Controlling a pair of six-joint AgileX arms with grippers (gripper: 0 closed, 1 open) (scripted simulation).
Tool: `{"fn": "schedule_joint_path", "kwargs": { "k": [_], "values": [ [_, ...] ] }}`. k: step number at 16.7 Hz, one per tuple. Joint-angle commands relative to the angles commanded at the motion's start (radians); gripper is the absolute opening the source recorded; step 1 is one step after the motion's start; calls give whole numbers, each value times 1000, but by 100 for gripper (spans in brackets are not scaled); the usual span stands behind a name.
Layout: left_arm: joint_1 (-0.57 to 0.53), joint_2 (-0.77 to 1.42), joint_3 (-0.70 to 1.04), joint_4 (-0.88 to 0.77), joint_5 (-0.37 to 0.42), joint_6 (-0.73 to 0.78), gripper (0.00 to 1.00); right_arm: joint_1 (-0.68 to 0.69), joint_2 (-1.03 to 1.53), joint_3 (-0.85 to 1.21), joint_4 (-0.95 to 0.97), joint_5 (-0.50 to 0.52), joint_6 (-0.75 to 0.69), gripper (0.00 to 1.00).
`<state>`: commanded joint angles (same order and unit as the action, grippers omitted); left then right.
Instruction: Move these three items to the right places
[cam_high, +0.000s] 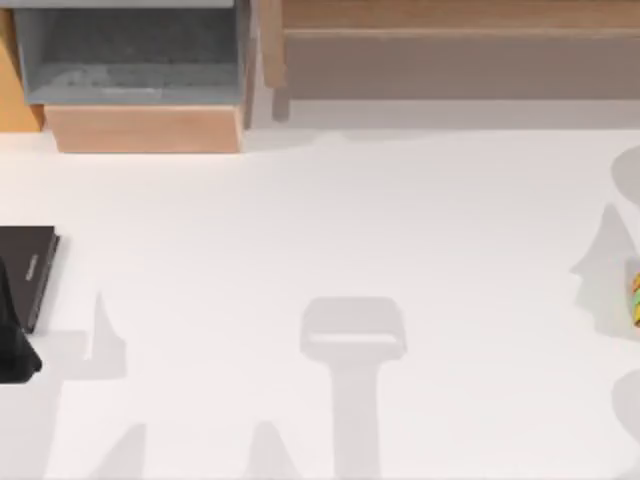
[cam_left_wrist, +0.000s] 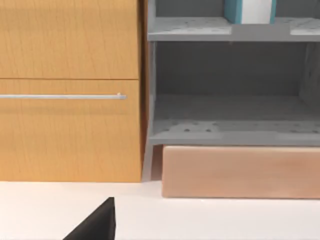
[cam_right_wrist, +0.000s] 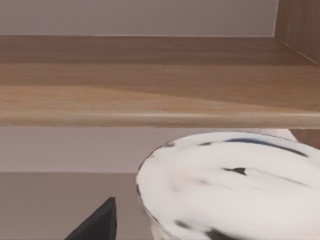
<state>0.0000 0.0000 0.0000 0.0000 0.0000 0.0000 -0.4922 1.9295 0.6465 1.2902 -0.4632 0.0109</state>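
Observation:
The teal-covered book (cam_left_wrist: 250, 11) with white page edges stands upright on the upper grey shelf in the left wrist view. The small orange-yellow-green object (cam_high: 635, 296) lies at the table's far right edge in the top view. A round speckled object (cam_right_wrist: 235, 185), pale with dark flecks, sits close before the right wrist camera, below a wooden shelf board (cam_right_wrist: 150, 100). A dark part of my left gripper (cam_left_wrist: 97, 222) shows low in the left wrist view, facing the cabinet. A dark part of my right gripper (cam_right_wrist: 97, 222) shows beside the round object.
A flat black slab (cam_high: 28, 268) lies at the table's left edge, with a dark arm part (cam_high: 12, 345) over its near end. At the back left stands a wooden cabinet (cam_left_wrist: 70, 130) with a drawer handle (cam_left_wrist: 62, 96) and grey shelves (cam_high: 130, 55). A long wooden shelf (cam_high: 450, 50) spans the back right.

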Motion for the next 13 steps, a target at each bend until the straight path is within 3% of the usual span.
{"fn": "schedule_joint_path", "kwargs": {
  "k": [7, 13],
  "values": [
    [0, 0, 0, 0, 0, 0, 100, 34, -42, 83, -98, 61, 8, 100],
    [0, 0, 0, 0, 0, 0, 100, 169, -138, 340, -551, 276, 39, 100]
  ]
}}
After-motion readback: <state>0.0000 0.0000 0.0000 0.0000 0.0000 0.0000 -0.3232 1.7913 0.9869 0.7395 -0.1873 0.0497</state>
